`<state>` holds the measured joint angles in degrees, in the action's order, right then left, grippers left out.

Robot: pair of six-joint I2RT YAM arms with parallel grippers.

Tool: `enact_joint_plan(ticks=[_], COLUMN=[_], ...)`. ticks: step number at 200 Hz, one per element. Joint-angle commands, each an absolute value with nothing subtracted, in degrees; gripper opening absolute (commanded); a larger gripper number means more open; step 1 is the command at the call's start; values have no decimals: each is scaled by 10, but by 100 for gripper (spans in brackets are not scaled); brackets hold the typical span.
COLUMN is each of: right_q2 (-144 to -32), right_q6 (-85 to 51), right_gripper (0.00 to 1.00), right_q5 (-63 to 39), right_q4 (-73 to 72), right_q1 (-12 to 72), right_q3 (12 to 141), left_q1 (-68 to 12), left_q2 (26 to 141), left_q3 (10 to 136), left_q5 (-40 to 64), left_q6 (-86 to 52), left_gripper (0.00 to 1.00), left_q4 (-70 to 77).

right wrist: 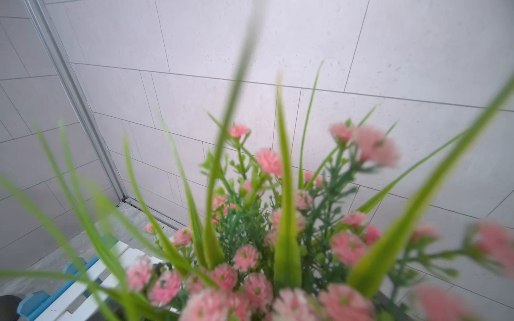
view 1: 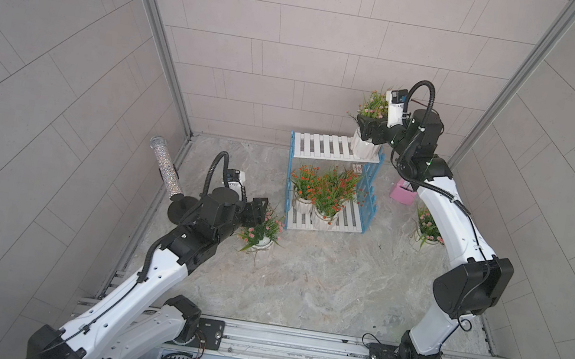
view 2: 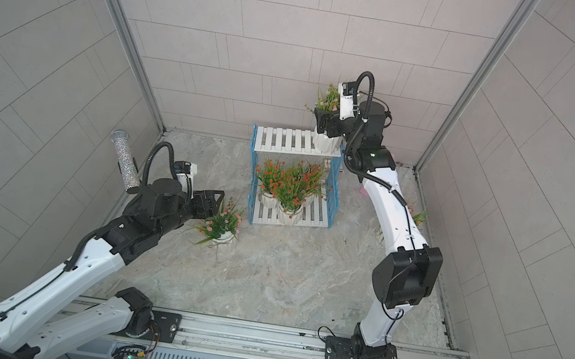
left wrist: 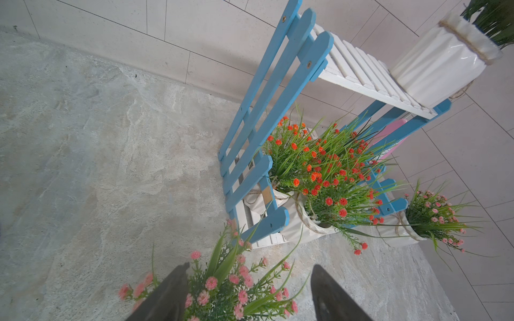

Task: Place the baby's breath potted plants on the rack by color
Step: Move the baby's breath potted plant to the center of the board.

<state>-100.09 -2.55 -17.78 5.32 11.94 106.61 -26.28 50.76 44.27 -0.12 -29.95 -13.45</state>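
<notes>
The rack (view 1: 369, 193) stands at the back of the table (view 1: 319, 291). On its lower shelf (view 1: 349, 222) the orange plants (view 1: 331, 191) overlap. I can count 2 pots for sure; a 3rd is uncertain. That makes the upper shelf (view 1: 322, 145) the pink tier.

The right gripper (view 1: 364, 126) is at the right end of the upper shelf. Its jaws are spread wide either side of pink plant 1 (view 1: 363, 148), just above the pot rim. The pot sits upright on the slats. Judgement: it is set down and nothing is being squeezed. The end spot likely leaves room for 2 more pots beside it.

The left gripper (left wrist: 250, 271) hangs over pink plant 2 (view 1: 263, 234), which stands on the table near the rack's front left corner. Its fingers (left wrist: 172, 291) are partly spread with foliage between them and nothing clamped. The pot is below the wrist view. Judgement: it comes down through the spray because the pot is the only firm hold.

Pink plant 3 (view 1: 426, 229) is on the table right of the rack, partly behind the right arm.

Progress: 1 of 3 pinks is up.
</notes>
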Motion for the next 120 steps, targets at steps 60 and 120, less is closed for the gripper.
enact_joint_plan(ticks=[60,120], right_q2=[-873,-742], right_q6=[-60,-108], right_gripper=[99,99], right_q5=[-203,-134], right_q4=[-15,7], right_q1=[118,56], right_q3=[1056,933], left_q1=[-265,-265], left_q2=[514,518], left_q3=[439,440], left_q5=[-11,-8], left_q6=[-292,-291], left_gripper=[73,73], left_q4=[-120,-110])
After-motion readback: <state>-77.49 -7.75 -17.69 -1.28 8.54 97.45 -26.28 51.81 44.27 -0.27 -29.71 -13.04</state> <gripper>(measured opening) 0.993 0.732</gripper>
